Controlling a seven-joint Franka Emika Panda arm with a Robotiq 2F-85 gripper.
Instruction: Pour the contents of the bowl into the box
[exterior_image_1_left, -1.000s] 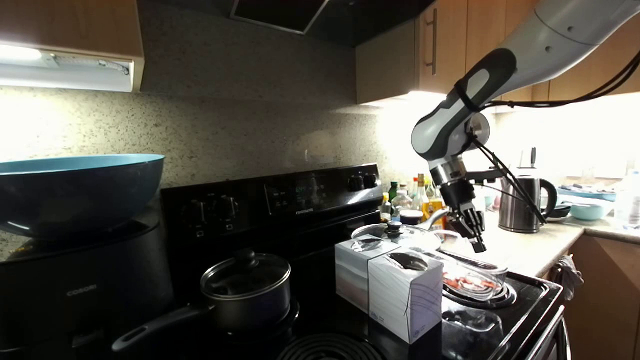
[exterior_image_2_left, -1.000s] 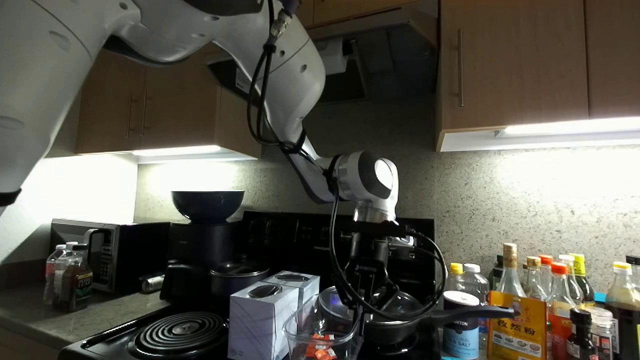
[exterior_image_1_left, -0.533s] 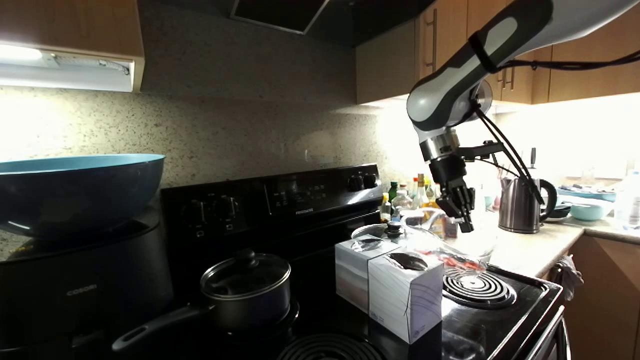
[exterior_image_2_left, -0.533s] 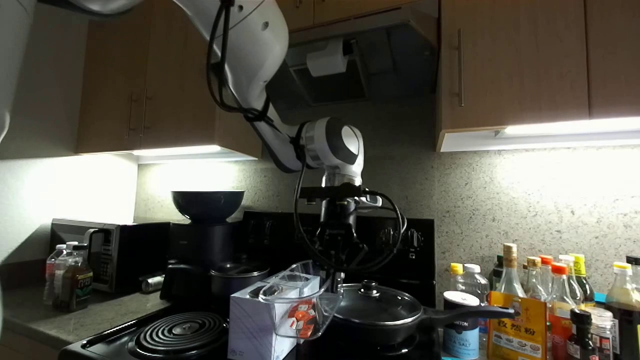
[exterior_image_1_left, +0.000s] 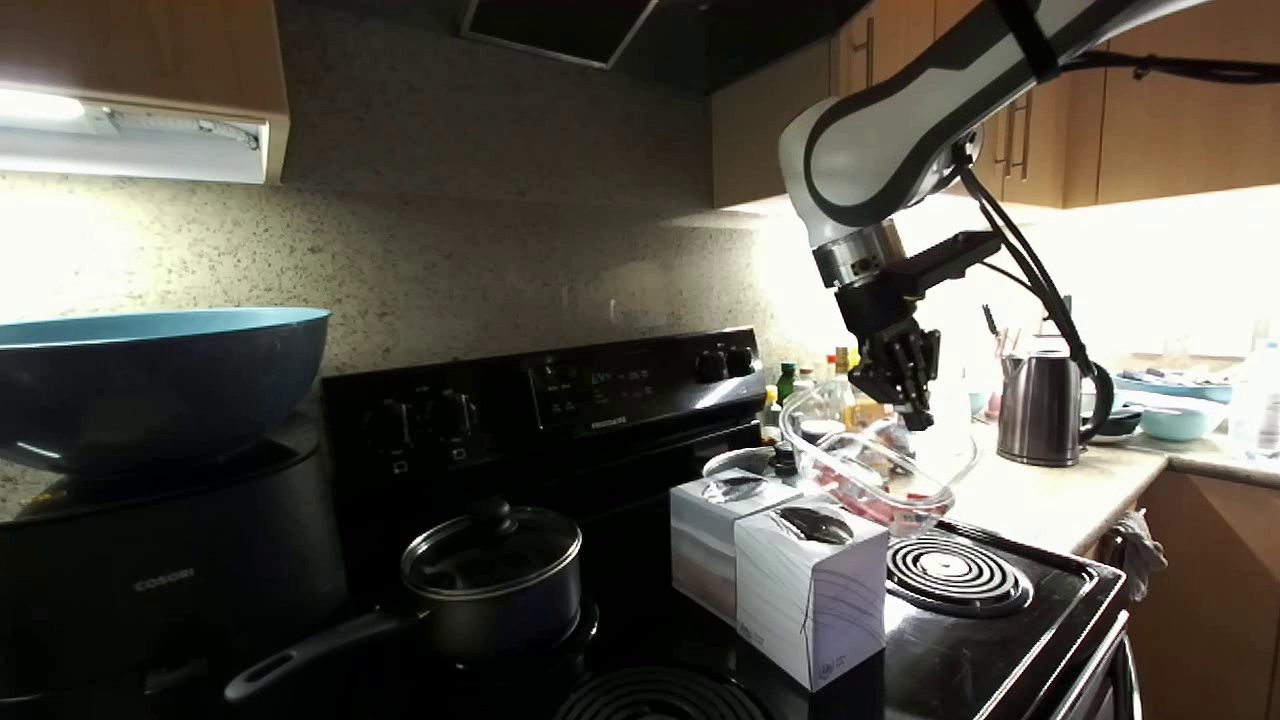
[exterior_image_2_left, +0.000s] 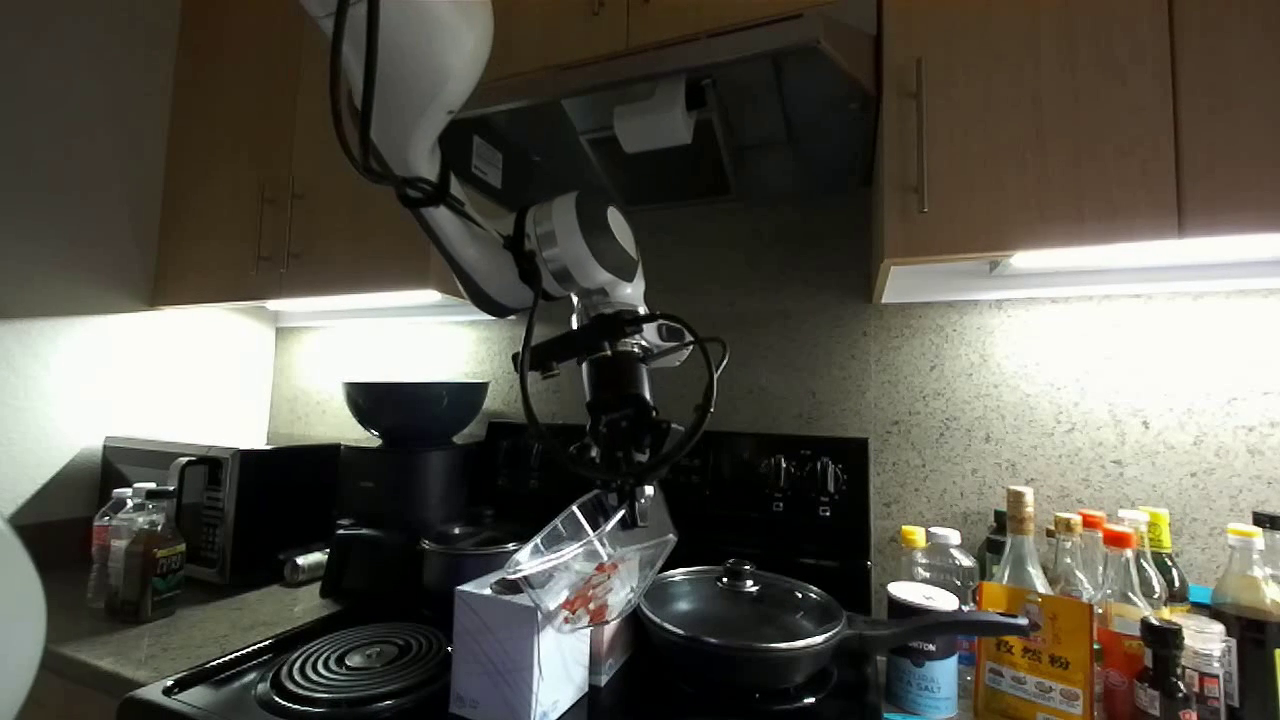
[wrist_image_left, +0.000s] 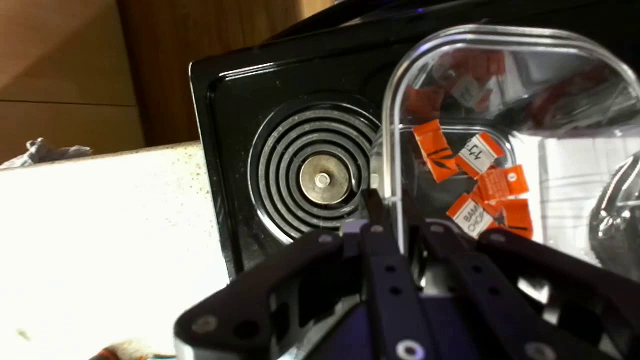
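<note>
"Where's the clear bowl (wrist_image_left: 393, 150)?"
"Upper right in the wrist view, its rim pinched in the gripper (wrist_image_left: 393, 201), jaws nearly together; orange pieces (wrist_image_left: 495, 185) (some white-labelled) lie inside."
"And the white box (exterior_image_1_left: 775, 595)?"
"Lower centre-right of an exterior view, the bowl tilted above it."

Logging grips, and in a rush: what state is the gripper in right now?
Gripper: closed, jaws pinching the rim of the clear bowl, which is tilted with orange pieces in it.
</note>
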